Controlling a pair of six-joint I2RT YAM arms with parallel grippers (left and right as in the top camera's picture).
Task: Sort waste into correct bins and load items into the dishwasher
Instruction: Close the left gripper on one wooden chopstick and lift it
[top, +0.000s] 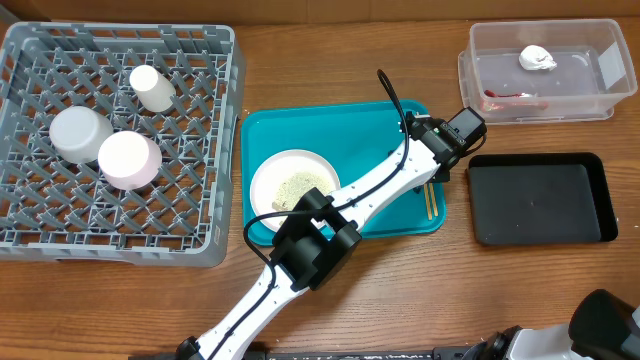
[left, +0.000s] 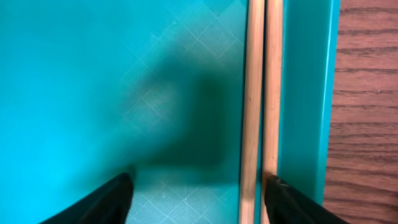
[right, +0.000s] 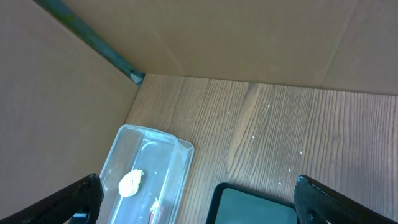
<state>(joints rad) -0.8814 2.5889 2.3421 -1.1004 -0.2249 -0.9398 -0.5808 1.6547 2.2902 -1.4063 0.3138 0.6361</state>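
Observation:
The pair of wooden chopsticks (left: 252, 93) lies along the right rim of the teal tray (top: 300, 130). My left gripper (left: 199, 180) hangs low over it, open, with one stick inside the gap and the other partly under the right finger (left: 292, 202). From above, that gripper (top: 435, 178) is at the tray's right edge, above the chopsticks (top: 430, 204). A white plate (top: 290, 180) with rice-like bits sits in the tray. The grey rack (top: 225, 150) holds a small cup (top: 152, 87) and two pale bowls (top: 80, 133) (top: 130, 160). My right gripper (right: 198, 186) is wide open and holds nothing.
The clear tub (top: 600, 100) at the back right holds a paper wad (top: 537, 58) and a red-and-white wrapper (top: 510, 97). A black tray (top: 540, 197) lies just right of the teal tray. My left arm crosses the teal tray diagonally. A cardboard wall (right: 186, 37) stands behind the table.

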